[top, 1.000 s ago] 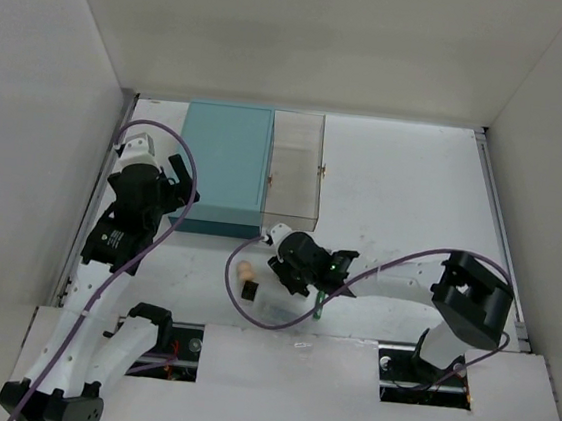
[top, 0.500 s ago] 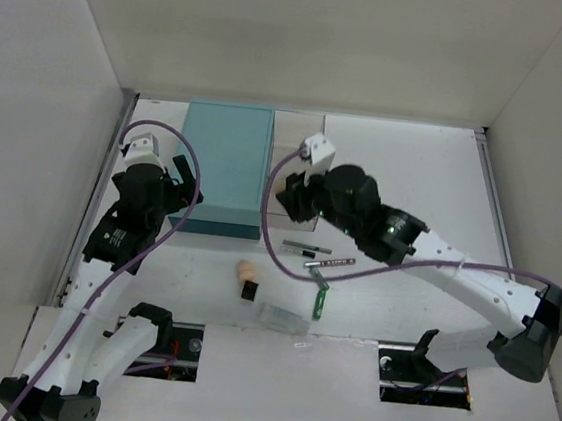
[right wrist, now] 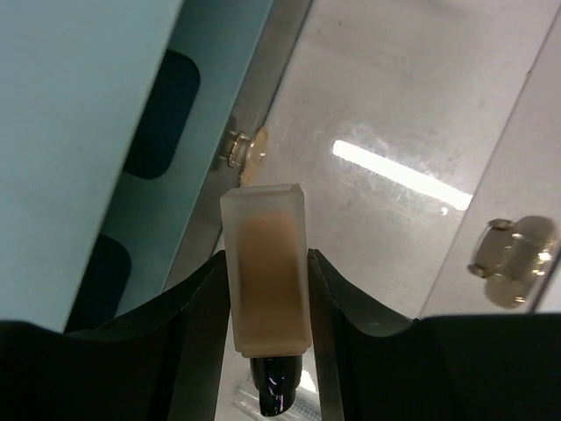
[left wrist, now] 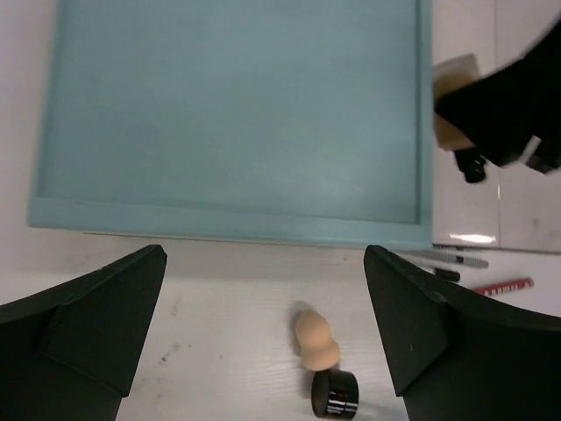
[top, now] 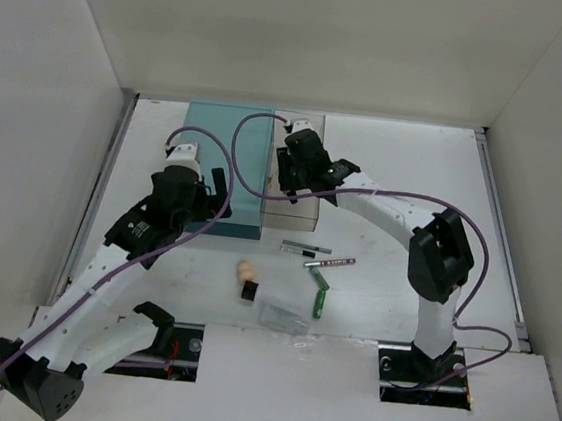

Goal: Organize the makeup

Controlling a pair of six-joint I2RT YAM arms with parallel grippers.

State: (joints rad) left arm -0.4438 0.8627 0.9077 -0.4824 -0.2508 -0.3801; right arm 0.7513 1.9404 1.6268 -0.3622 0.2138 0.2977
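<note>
My right gripper (top: 289,183) is shut on the tan black-capped tube (right wrist: 267,272) and holds it over the clear tray (top: 300,200), right beside the teal box (top: 226,160). The tube also shows in the left wrist view (left wrist: 454,83). My left gripper (top: 214,193) is open and empty above the teal box's near edge. Between its fingers (left wrist: 263,298) lie the beige sponge (left wrist: 316,340) and the tiny black piece (left wrist: 334,393). On the table lie the sponge (top: 245,268), black piece (top: 249,290), grey pencil (top: 305,246), pink pencil (top: 331,263), green stick (top: 319,300) and clear packet (top: 283,318).
The teal box (right wrist: 79,132) has dark cut-outs in its side next to the clear tray (right wrist: 394,132). White walls close in the table on the left, back and right. The arm bases stand at the near edge.
My right arm has swung from the loose items at the front up to the clear tray, carrying the tube. My left gripper has moved right, along the teal box's near edge.
</note>
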